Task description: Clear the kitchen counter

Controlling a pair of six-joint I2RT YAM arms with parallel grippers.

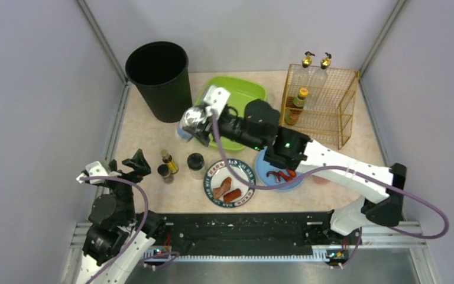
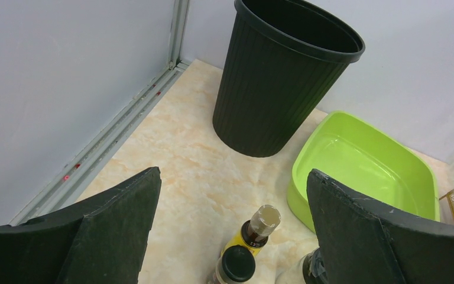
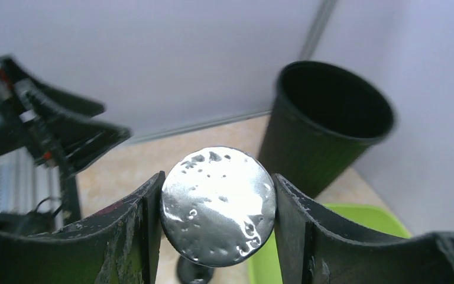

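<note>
Gripping a shiny, dimpled silver round object [image 3: 217, 204] between its fingers, the right gripper [image 3: 217, 177] hangs over the kitchen counter [image 1: 148, 139] beside the black bin [image 1: 158, 77]. The left gripper [image 1: 137, 164] — fingers spread wide, holding nothing — sits at the counter's near-left corner.

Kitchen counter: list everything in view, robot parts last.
kitchen counter: one, beige marbled, under everything.
bin: one, black, far left.
tray: one, green, right of bin.
wire rack: one, gold, far right, holding three bottles.
small bottles: three, mixed colours, near left.
patterned plate: one, white-and-blue, near centre, holding sausages.
blue plate: one, blue, right of it.
silver-topped container: one, gripped, between bin and tray.
left end effector: black, open, near left.
right end effector: black, shut on silver-topped container.
</note>
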